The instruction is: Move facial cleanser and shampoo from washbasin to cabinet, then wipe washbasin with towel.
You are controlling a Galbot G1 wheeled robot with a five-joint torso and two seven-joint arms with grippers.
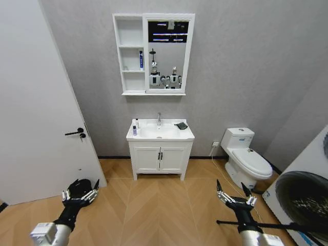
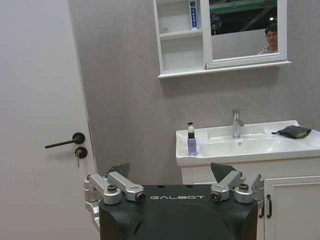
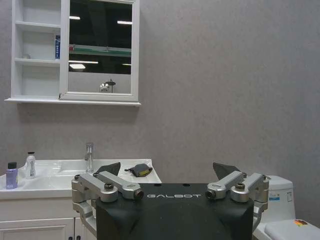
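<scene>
While both grippers (left (image 1: 79,193), right (image 1: 234,197)) gape empty at the lower frame, the bottles (image 1: 135,128) stand far ahead at centre, nearer the left arm.

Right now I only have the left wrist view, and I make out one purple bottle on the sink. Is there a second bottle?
Observer: Yes. The right wrist view shows a clear bottle standing apart from the purple bottle, between it and the tap.
Operator: Where is the right gripper?
Observer: In the head view the right gripper hangs low over the wooden floor, open and holding nothing, well short of the sink. The left gripper sits level with it on the other side.
Operator: Anything beside the sink unit on its right?
Observer: A white toilet stands against the wall there, with its lid down.
</scene>
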